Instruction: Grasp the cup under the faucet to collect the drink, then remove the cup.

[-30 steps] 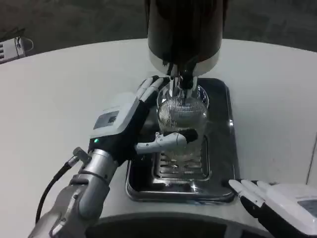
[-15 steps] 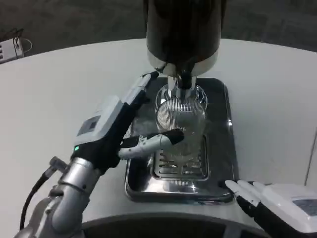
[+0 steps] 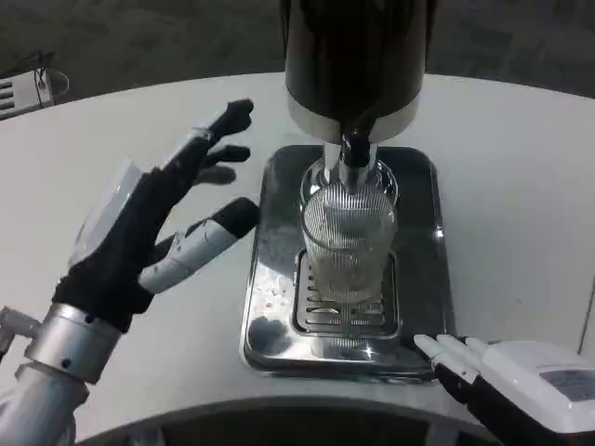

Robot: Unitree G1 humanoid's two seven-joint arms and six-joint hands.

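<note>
Left hand (image 3: 153, 228) hovers with fingers spread, empty, left of the cup (image 3: 347, 243) under the faucet (image 3: 354, 149); right hand (image 3: 507, 376) hovers, open, above the bench (image 3: 521, 204).

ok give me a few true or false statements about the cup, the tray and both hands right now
1. The left hand grips the cup. False: it is open, off to the cup's left, clear of it.
2. The cup stands upright on the drip tray under the faucet. True.
3. The right hand hovers near the tray's front right corner. True.
4. The cup lies tipped over on the table. False: it is upright on the tray's grate.
5. The right hand holds the cup. False: it holds nothing and is nowhere near the cup.
</note>
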